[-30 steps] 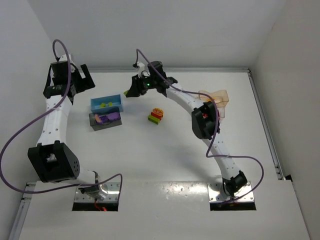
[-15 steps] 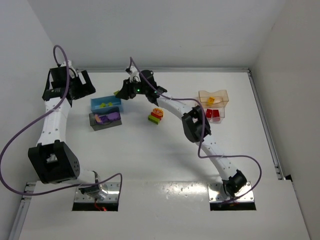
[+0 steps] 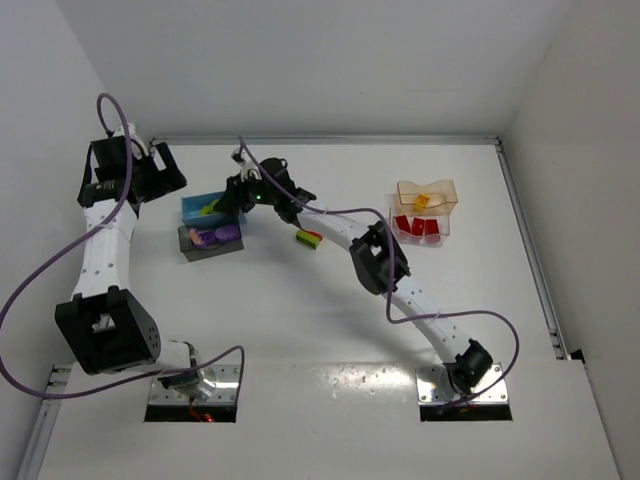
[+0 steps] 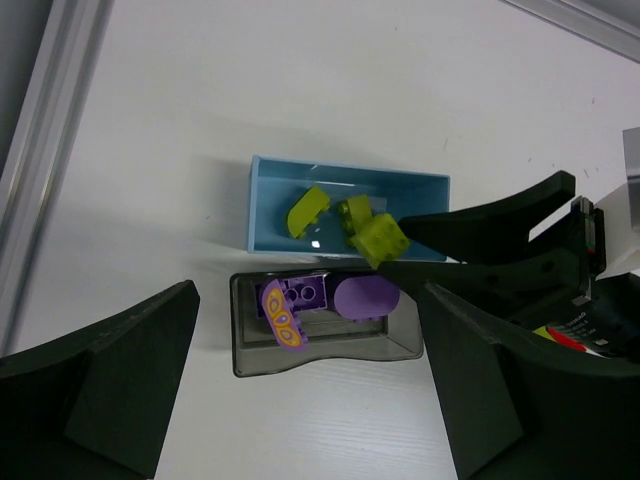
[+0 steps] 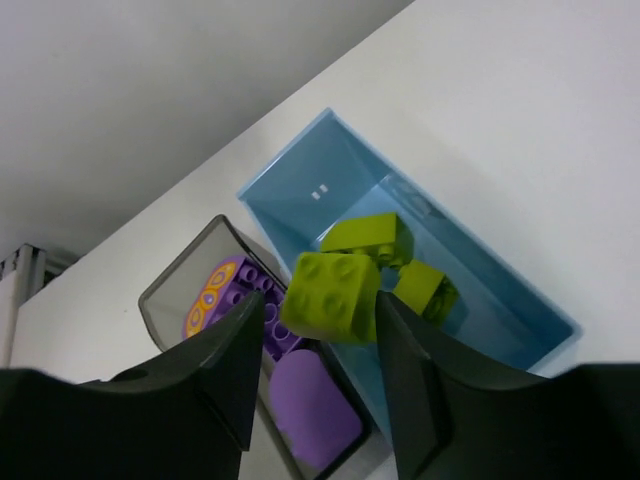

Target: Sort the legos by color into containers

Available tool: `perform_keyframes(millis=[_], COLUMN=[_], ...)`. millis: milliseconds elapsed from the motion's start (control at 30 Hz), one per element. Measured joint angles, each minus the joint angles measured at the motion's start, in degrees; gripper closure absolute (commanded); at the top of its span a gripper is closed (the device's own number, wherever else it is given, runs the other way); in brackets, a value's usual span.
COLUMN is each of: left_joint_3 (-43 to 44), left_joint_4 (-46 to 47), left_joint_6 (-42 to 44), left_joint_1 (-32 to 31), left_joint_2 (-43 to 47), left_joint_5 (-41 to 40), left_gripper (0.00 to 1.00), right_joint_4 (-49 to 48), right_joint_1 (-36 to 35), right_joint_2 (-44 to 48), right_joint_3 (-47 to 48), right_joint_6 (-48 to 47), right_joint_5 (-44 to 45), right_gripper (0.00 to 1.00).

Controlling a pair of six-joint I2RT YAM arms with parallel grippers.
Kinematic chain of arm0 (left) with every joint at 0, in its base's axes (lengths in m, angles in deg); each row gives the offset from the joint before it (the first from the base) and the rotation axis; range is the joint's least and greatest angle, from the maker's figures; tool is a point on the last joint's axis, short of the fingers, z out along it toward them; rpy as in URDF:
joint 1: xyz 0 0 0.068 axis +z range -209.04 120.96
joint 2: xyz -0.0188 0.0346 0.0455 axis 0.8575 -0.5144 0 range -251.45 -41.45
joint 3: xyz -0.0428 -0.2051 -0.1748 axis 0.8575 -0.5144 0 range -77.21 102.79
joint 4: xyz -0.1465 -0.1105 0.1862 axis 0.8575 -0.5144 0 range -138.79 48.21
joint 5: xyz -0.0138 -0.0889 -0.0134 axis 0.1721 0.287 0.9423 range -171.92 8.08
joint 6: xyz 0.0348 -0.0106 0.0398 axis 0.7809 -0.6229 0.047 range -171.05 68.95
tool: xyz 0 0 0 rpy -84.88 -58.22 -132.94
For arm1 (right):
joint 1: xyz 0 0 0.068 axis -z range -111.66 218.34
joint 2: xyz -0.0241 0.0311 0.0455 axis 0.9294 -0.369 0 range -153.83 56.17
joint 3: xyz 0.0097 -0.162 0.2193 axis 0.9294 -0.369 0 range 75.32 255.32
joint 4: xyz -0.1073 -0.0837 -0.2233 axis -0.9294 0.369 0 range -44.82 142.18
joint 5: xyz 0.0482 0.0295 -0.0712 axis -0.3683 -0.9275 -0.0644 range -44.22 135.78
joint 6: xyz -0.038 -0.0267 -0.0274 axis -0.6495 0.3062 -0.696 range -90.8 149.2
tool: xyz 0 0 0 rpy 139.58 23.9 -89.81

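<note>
My right gripper point(image 3: 222, 203) point(image 5: 320, 310) is opening to let go of a lime green lego point(image 5: 332, 297) above the blue tub point(image 3: 190, 205) point(image 5: 300, 170). That lego also shows in the left wrist view point(image 4: 380, 238). Two lime legos point(image 4: 308, 210) lie in that tub. The dark grey tub point(image 3: 185, 245) point(image 4: 300, 365) next to it holds purple legos point(image 4: 365, 297) and a purple piece with an orange pattern point(image 4: 282, 318). My left gripper point(image 3: 160, 170) point(image 4: 310, 330) is open and empty, high above both tubs.
A clear tub point(image 3: 440, 187) at the right holds red legos point(image 3: 418, 227) and another tub a yellow-orange one point(image 3: 423, 200). A small stack of legos point(image 3: 308, 237) lies on the table, partly behind the right arm. Walls close the table's far side and both sides.
My right gripper has swung left with the lime lego, from beside the blue tub to over it. My left gripper has shifted slightly.
</note>
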Motion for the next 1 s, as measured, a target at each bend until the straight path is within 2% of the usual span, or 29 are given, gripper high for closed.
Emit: perform_keyframes(millis=[167,300,333,400,433,467,533,633,767,933,1000], left_joint_3=[-0.11,-0.11,-0.15,-0.55,-0.94,-1.6,-3.21,-5.05,-6.73,-9.88,-9.6], left_joint_4=[0.11,0.15,0.2,0.46,0.63,0.94,1.36,1.51,4.33,8.46,9.57], left_joint_6=[-0.15,-0.22,-0.13,0.72,1.44,2.19,4.11,6.36,6.8,2.64,0.28], left_joint_1=[0.0,0.0,0.0,0.0,-0.02,-0.35,-2.12,-8.59,-20.35,-34.01,-38.36], left_joint_2=[0.0,0.0,0.0,0.0,0.0,0.04,0.2,-0.04,-1.81,-5.73,-9.16], left_joint_5=[0.87,1.68,2.34,4.63,6.49,8.28,10.97,13.18,11.56,2.8,-1.7], left_gripper=[0.03,0.01,0.01,0.01,0.01,0.01,0.01,0.01,0.03,0.03,0.01], right_joint_4=[-0.92,-1.03,-0.98,-0.96,-0.87,-0.74,0.44,3.93,8.5,15.78,18.01], right_joint_1=[0.37,0.63,0.79,1.2,1.36,1.62,2.54,6.14,16.24,34.88,39.85], right_joint_2=[0.0,0.0,0.0,0.15,0.72,1.97,5.42,13.33,27.26,44.46,50.03], right_joint_3=[0.72,0.85,0.85,0.66,-0.13,-1.86,-6.05,-12.11,-20.94,-30.23,-35.23], right_joint_6=[-1.86,-2.73,-2.89,-3.04,-3.15,-3.15,-3.23,-3.5,-5.51,-12.39,-14.58], right_joint_5=[2.21,3.63,3.98,4.66,4.85,5.14,5.51,6.27,6.56,7.1,7.48], right_gripper=[0.51,0.41,0.35,0.3,0.21,0.16,0.15,0.15,0.15,0.15,0.15])
